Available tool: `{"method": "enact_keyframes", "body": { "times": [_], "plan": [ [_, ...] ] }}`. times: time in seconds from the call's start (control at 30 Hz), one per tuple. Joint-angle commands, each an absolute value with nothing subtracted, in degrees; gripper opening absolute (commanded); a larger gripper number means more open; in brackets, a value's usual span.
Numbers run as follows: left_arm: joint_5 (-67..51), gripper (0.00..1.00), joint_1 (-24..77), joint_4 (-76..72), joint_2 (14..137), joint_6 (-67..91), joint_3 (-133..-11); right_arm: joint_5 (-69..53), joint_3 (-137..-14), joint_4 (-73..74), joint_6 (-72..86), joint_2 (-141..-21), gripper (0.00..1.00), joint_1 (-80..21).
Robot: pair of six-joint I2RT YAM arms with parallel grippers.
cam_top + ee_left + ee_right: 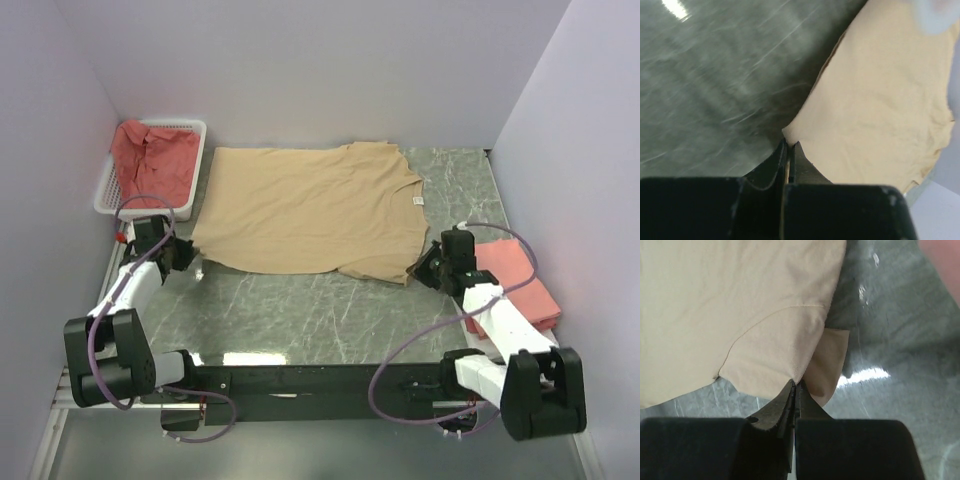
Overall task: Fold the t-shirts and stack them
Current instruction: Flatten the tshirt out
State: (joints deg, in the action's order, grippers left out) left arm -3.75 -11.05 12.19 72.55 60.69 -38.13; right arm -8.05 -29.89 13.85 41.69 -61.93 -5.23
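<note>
The left claw [789,145] is closed tight, its two black fingers pinching a corner of the tan t-shirt [880,100] at the hem; from that pinch the cloth fans out toward 1 o'clock in the left wrist view, with bare desk on the 10 o'clock side. The right claw [796,385] is likewise clamped shut, on the edge of a sleeve whose underside folds out toward 2 o'clock, while the shirt body fills the view from 9 to 12 o'clock.

From above, the left claw [190,262] holds the shirt's 8 o'clock corner and the right claw [425,265] its 4 o'clock corner. The tan t-shirt [310,205] lies spread mostly flat on the grey-green marbled desk [300,310], toward 12 o'clock from the arms, collar pointing to 3 o'clock. A white mesh basket [105,195] sits at 10 o'clock, just beside the shirt, with a crumpled coral t-shirt [150,160] in it. A folded salmon-pink stack [520,285] lies at 4 o'clock, partly under the right arm.
</note>
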Motion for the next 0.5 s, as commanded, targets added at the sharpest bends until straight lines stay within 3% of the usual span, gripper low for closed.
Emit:
{"method": "enact_keyframes", "body": {
  "times": [0.0,0.3,0.47],
  "plan": [
    [-2.46,0.01,-11.34,14.06,69.26,59.15,-35.16,-8.26,-28.13,17.84,41.75,-57.05,0.00,-4.83],
    [-0.71,0.01,-11.25,19.07,65.13,58.27,-32.87,-7.74,-28.47,29.08,42.36,-42.38,0.00,-4.83],
    [-0.18,0.06,-11.25,18.29,64.07,57.31,-32.43,-7.03,-29.88,30.77,41.84,-40.43,0.03,-4.83]
  ]
}}
